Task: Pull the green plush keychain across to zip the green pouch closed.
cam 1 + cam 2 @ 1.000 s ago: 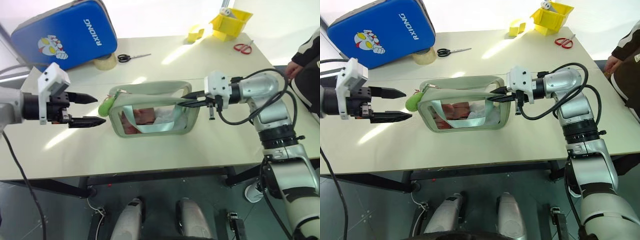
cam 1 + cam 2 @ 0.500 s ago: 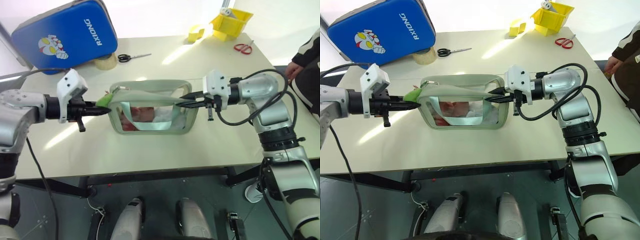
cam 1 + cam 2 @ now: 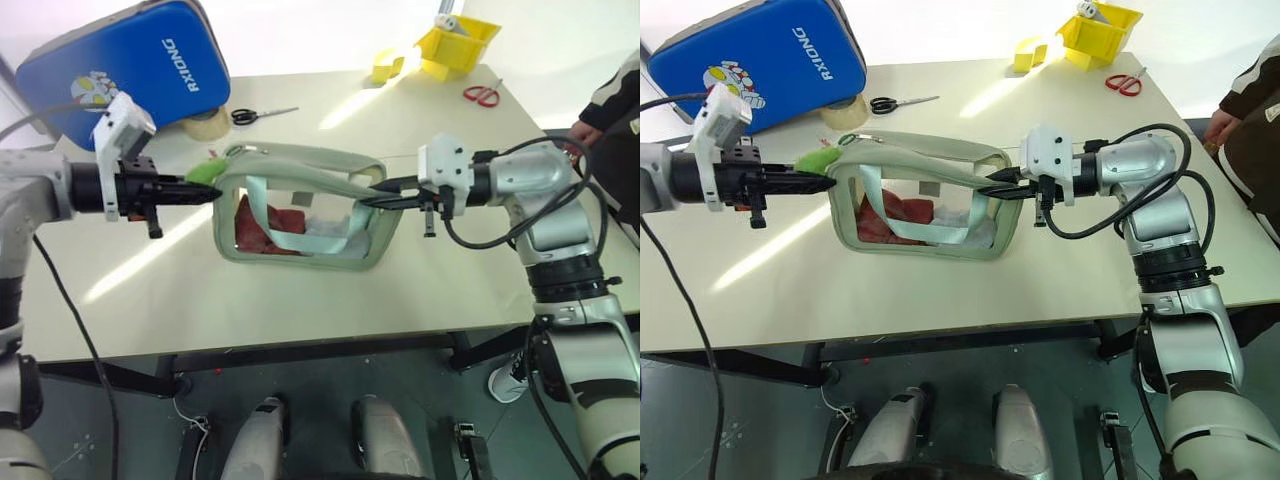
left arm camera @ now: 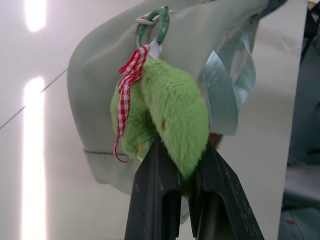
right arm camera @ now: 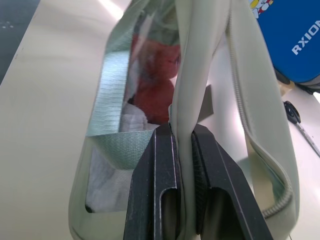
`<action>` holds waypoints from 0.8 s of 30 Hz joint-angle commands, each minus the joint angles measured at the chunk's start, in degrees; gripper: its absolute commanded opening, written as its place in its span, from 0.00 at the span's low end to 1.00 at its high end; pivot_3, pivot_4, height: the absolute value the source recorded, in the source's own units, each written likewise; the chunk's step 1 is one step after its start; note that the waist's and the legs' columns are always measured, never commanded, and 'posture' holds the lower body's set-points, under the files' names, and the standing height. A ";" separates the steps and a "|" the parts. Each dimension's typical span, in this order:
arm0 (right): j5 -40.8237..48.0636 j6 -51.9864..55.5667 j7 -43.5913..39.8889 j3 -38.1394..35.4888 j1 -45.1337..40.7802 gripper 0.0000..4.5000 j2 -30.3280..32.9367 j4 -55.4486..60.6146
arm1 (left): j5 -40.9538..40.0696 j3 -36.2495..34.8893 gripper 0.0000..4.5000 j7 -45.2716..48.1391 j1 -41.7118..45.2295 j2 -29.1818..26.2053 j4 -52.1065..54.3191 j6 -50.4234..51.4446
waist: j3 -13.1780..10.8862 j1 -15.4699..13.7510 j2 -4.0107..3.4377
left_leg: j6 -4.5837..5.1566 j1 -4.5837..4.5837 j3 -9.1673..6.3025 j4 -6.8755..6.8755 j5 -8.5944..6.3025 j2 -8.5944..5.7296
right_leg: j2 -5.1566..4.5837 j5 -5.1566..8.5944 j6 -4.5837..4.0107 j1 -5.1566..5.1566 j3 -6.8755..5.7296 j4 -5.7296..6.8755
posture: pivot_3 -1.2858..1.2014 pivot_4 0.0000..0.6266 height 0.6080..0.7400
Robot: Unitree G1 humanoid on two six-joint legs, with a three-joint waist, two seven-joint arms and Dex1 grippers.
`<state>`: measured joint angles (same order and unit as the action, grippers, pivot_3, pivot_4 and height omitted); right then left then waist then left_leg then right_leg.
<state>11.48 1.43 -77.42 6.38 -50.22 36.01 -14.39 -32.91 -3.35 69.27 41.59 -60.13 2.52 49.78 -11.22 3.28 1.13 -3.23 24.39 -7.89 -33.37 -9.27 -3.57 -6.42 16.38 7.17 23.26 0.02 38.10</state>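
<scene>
On the counter [image 3: 300, 300], seen from the left eye, the pouch [image 3: 300, 215] stands with its top gaping wide, so the zipping looks not yet begun; the keychain [image 3: 205, 173] sits at the pouch's left end, pinched in the left gripper [image 3: 207, 191], while the right gripper [image 3: 368, 197] grips the fabric at the pouch's right end. Across the right eye view the layout is the same: the keychain has the whole length of the opening left to travel toward the right gripper, with red and white contents showing through the clear side. Along the left wrist view, the left gripper's fingers [image 4: 155, 200] are nearly together, squeezed on the lower part of the fuzzy keychain, which hangs by a green ring and a red checked ribbon from the pouch's end. Along the right wrist view, the right gripper's fingers [image 5: 157, 190] are clamped narrowly on a fold of the pouch's pale green rim, the open zip track curving away beside it.
</scene>
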 commanded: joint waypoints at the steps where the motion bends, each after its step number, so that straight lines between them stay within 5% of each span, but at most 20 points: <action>1: 0.67 -1.10 -0.12 -0.20 -1.48 0.00 0.00 1.36 | 1.94 -0.06 0.00 1.90 -0.31 -2.21 1.22 -3.89 | 0.00 -0.04 0.00 | 0.00 0.00 0.00 0.00 0.00 0.00 | 0.00 0.00 0.00 0.00 0.00 0.00 | 0.52 0.24 1.00; 8: 0.79 -0.79 -0.27 0.34 -1.30 0.00 -0.03 2.35 | 10.10 2.85 0.00 0.79 -2.69 -3.24 -2.27 -13.30 | 0.00 -0.40 0.00 | 0.00 0.00 0.01 -0.01 0.00 0.01 | 0.00 -0.01 -0.01 0.00 0.01 -0.01 | 0.52 0.24 1.00; 24: 0.26 -2.74 0.16 1.29 -1.62 0.00 0.40 1.18 | 12.39 3.38 0.00 4.94 0.37 -6.36 -7.95 -18.21 | 0.00 -0.56 0.00 | 0.00 0.01 0.01 -0.03 0.00 0.01 | 0.02 -0.01 -0.01 0.00 0.00 -0.01 | 0.52 0.24 1.00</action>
<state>11.56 -0.90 -77.33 9.68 -50.62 34.87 -13.43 -23.21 1.58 74.72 40.91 -63.56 -3.13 31.85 -11.22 2.72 1.13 -3.22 24.39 -7.88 -33.40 -9.27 -3.56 -6.39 16.37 7.16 23.26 0.02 38.09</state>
